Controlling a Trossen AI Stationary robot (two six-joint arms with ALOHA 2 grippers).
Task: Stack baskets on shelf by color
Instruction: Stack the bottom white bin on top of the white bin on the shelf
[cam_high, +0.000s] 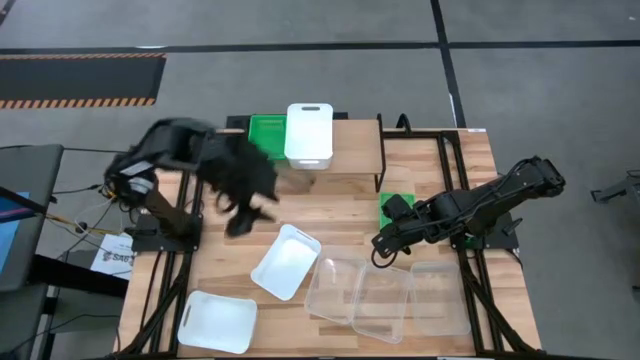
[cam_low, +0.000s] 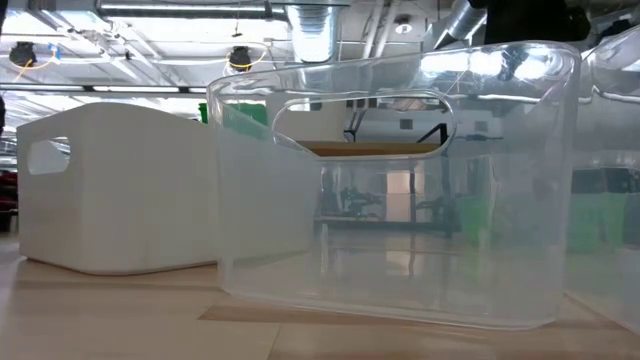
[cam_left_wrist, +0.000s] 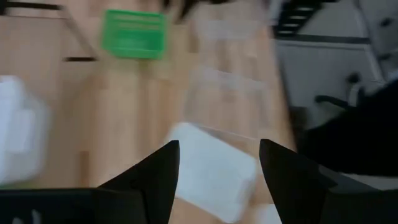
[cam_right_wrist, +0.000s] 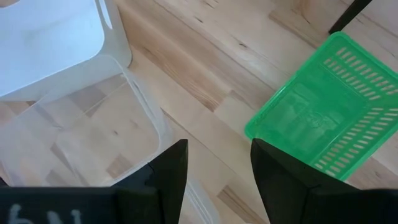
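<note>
On the shelf at the table's far edge stand a green basket and a white basket. Two more white baskets lie on the table, one tilted and one near the front edge. Three clear baskets sit in a row near the front. Another green basket lies partly under my right arm. My left gripper is open, moving high above the bare table near the tilted white basket. My right gripper is open, between the green basket and a clear basket.
The low view is filled by a clear basket with a white basket beside it. Black frame rails run along both sides of the table. Bare wood shows in the table's middle.
</note>
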